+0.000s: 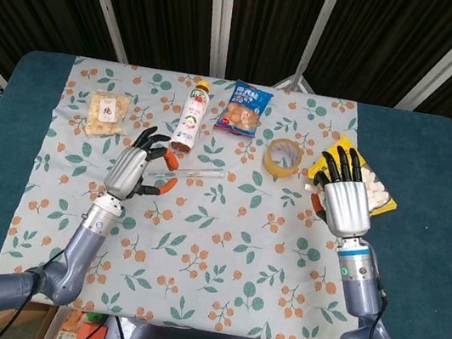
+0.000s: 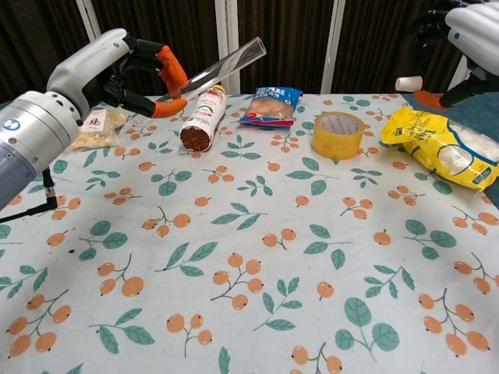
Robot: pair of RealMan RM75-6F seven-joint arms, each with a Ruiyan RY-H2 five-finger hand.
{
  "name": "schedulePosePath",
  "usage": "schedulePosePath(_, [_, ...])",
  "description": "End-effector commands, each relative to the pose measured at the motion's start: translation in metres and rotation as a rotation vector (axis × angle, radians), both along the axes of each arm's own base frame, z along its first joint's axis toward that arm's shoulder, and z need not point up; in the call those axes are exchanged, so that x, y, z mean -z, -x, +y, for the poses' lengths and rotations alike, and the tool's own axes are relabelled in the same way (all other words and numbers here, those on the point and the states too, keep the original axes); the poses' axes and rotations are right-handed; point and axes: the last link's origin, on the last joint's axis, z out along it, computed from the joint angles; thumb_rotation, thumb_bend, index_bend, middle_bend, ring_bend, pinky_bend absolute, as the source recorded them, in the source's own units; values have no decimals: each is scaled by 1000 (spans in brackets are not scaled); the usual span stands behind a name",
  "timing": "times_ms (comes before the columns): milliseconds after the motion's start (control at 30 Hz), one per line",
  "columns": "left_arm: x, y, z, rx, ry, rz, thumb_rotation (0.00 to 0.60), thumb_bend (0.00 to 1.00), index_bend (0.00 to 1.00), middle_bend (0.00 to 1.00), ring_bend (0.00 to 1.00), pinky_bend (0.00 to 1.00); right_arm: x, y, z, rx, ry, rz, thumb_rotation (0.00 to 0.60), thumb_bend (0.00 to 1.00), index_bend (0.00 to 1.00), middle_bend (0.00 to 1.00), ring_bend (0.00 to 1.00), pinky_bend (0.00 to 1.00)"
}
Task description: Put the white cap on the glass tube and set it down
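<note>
My left hand holds the clear glass tube in the air over the left middle of the cloth; the tube's open end points right and up. My right hand is raised above the yellow bag and pinches the small white cap at its left side. The cap is well to the right of the tube's end, apart from it.
On the floral tablecloth lie a red-labelled bottle, a blue snack bag, a tape roll, a yellow marshmallow bag and a nut packet.
</note>
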Motion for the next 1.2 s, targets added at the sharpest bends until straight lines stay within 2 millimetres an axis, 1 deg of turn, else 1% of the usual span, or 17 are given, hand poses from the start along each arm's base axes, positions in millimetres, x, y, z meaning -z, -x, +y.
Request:
schedulePosePath(33, [5, 2, 0, -23, 13, -9, 600, 836, 696, 688, 188, 0, -4, -5, -4, -51, 24, 14, 600, 414, 678, 206, 24, 14])
schedulePosePath(133, [7, 1, 0, -34, 15, -8, 600, 835, 697, 688, 188, 0, -6, -12, -10, -91, 43, 45, 600, 414, 682, 206, 23, 14])
schedulePosePath(400, [6, -4, 5, -37, 18, 8, 600, 836, 697, 688, 188, 0, -6, -38, -24, -255, 101, 183, 600, 414, 687, 206, 25, 14])
schedulePosePath(500, [5, -5, 7, -44, 23, 14, 600, 836, 697, 688, 188, 0, -5, -47, -28, -314, 121, 233, 600, 415, 690, 206, 25, 14])
schedulePosePath(600, [4, -6, 8, -56, 27, 17, 600, 836, 698, 688, 188, 0, -1, -54, -31, -343, 129, 244, 600, 414, 691, 206, 25, 14])
schedulePosePath(900, [-4, -15, 16, -90, 22, 1, 600, 836, 698, 688, 188, 0, 13, -67, -28, -389, 114, 235, 600, 414, 692, 206, 25, 14])
schedulePosePath(1033, [-2, -19, 17, -115, 35, -3, 600, 836, 699, 688, 188, 0, 20, -69, -28, -392, 111, 256, 600, 415, 693, 208, 25, 14])
schedulePosePath(1200, [3, -22, 16, -128, 43, 19, 600, 836, 699, 688, 188, 0, 28, -82, -30, -412, 109, 262, 600, 414, 695, 209, 25, 14])
